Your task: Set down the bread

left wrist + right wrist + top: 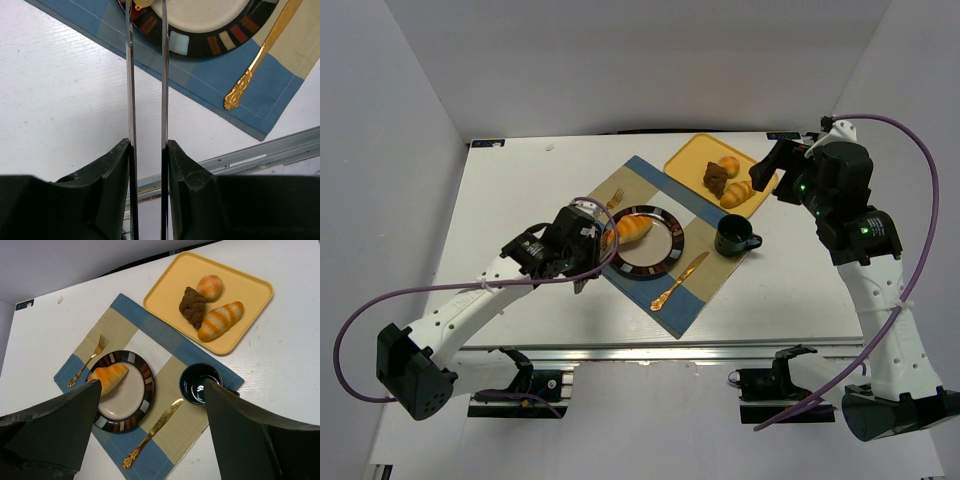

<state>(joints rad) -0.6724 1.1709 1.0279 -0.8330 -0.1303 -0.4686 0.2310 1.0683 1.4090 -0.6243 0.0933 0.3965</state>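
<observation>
The bread lies on the plate, on the side nearest my left arm. In the right wrist view it seems to rest partly across the rim, but I judge the placing itself as good as done. What is left, as I read it, is to let go and draw my left gripper clear without dragging the bread off. Its two long thin blades are drawn in close and parallel, with a narrow gap between them, and reach over the mat to the plate's rim. A sliver of bread shows between them at the very top of the left wrist view. The tips run out of frame there, so I only take it that they pinch the bread's near end. My right gripper hangs by the tray, fingers spread wide, holding nothing. Three other rolls sit on that tray, well apart from the plate.
</observation>
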